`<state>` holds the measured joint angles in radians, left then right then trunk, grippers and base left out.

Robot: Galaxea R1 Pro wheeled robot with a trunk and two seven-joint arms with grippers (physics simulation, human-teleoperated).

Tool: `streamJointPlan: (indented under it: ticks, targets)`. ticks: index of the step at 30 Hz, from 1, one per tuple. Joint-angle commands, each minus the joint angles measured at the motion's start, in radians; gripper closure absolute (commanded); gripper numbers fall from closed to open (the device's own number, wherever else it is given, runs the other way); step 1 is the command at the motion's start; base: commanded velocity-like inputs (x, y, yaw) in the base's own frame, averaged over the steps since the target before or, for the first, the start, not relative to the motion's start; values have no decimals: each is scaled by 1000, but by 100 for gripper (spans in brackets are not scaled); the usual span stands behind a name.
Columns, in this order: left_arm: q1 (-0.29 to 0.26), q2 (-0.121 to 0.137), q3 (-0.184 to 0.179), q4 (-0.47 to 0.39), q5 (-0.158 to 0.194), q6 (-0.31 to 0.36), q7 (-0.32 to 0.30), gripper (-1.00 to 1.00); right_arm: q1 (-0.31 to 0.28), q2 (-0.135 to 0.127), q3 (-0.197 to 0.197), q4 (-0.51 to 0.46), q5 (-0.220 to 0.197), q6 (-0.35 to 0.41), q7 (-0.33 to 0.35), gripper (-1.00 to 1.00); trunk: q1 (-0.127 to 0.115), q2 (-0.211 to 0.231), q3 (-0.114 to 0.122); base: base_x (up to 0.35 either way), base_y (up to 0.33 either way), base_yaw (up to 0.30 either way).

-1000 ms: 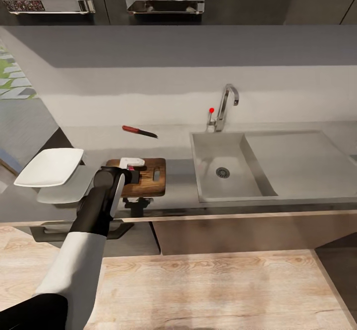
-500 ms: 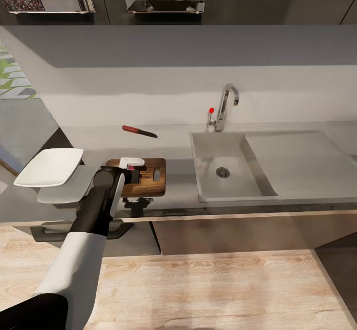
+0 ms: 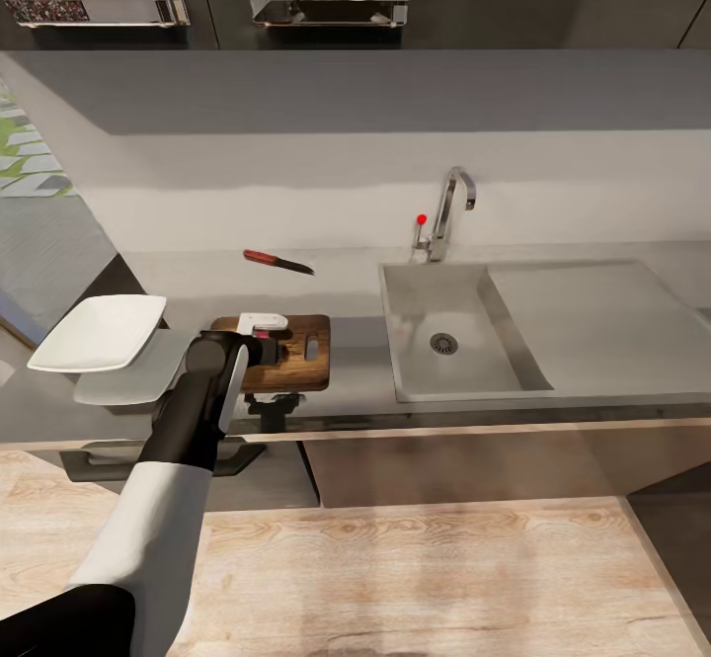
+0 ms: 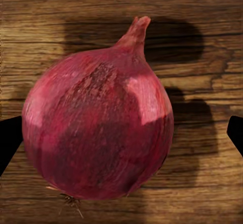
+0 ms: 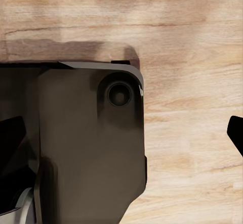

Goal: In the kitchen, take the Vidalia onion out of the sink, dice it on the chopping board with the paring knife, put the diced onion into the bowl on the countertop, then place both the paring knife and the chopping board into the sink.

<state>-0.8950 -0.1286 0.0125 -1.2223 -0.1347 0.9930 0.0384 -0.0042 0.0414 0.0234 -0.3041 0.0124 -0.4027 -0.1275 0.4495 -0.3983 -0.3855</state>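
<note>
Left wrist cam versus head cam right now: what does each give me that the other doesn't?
Left wrist view: the Vidalia onion whole on the wood, apart from both spread fingertips. Head view: the paring knife on the countertop, the bowl, and the sink with nothing in its basin. Both: the chopping board.

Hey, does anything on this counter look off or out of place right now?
One thing: the bowl juts past the countertop end and sits above its own shadow, as if raised. The rest looks tidy: onion whole on the board between the left pincer's fingers, knife flat behind.
</note>
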Motion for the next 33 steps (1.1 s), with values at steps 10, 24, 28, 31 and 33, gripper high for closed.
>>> streamJointPlan:
  ticks: [10,24,28,31,33]
  targets:
    - [-1,-1,1,-82,-3,6,2,-100,0,0,2,0,1,-2,-6,-100,1,-2,-2,0,0,0]
    - [0,-2,1,-325,-5,15,4,-100,0,0,3,0,1,-2,-6,-100,1,-2,-2,0,0,0]
    - [0,-2,-1,-328,-5,15,4,-100,0,0,2,0,1,-2,-6,-100,1,-2,-2,-31,0,0]
    - [0,-1,-5,-328,-5,15,4,-100,0,0,2,0,1,-2,-6,-100,1,-2,-2,-225,0,0]
    - [0,-1,-6,-327,-5,15,4,-100,0,0,2,0,1,-2,-6,-100,1,-2,-2,-303,0,0]
